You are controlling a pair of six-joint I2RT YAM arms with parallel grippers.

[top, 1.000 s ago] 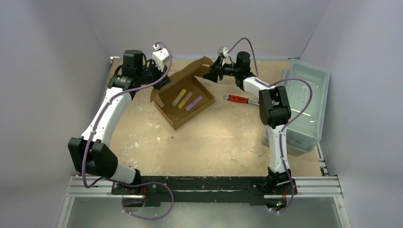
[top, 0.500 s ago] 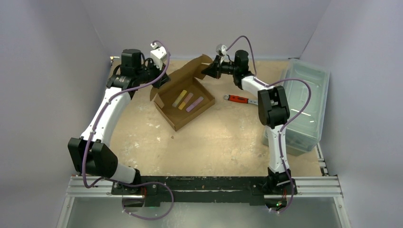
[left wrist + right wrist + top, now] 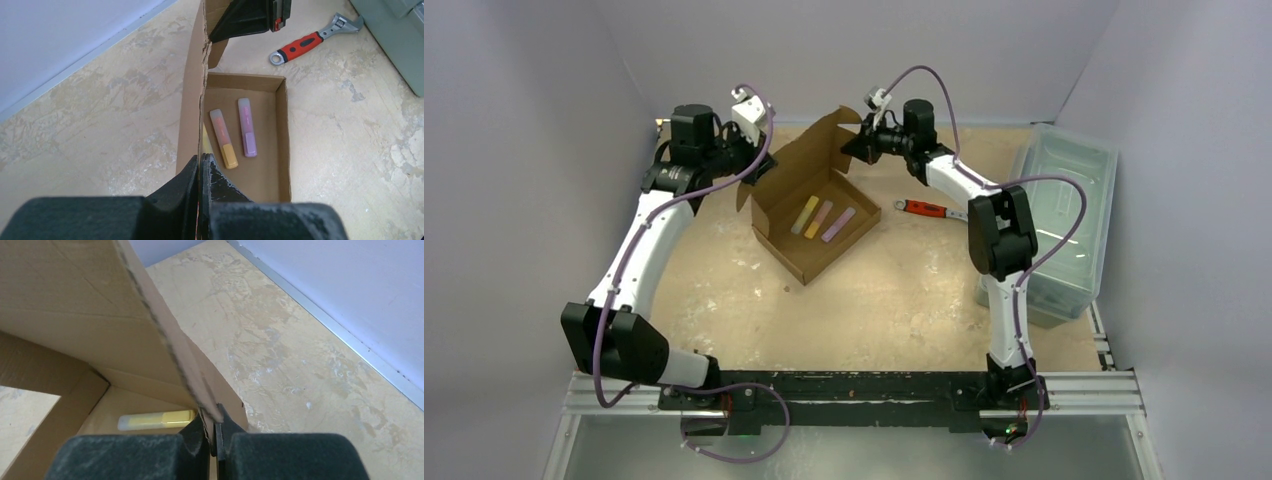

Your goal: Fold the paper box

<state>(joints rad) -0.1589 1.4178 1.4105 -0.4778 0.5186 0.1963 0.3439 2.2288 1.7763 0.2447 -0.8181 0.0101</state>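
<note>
At the back, outstretched — left gripper (image 3: 201,160), right gripper (image 3: 213,423) pinch the paper box (image 3: 794,246).

A: Right wrist: right gripper hides the orange highlighter (image 3: 223,137) and purple highlighter (image 3: 247,127); yellow highlighter (image 3: 157,420) shows, one end behind the right gripper (image 3: 212,432).
B: Left wrist: yellow one's a sliver behind the flap. Bin (image 3: 395,40) and right gripper cropped by the top edge.

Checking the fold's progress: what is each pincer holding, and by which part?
Both grip the paper box by its raised flap: left pincer at one end, right pincer at the other.
</note>
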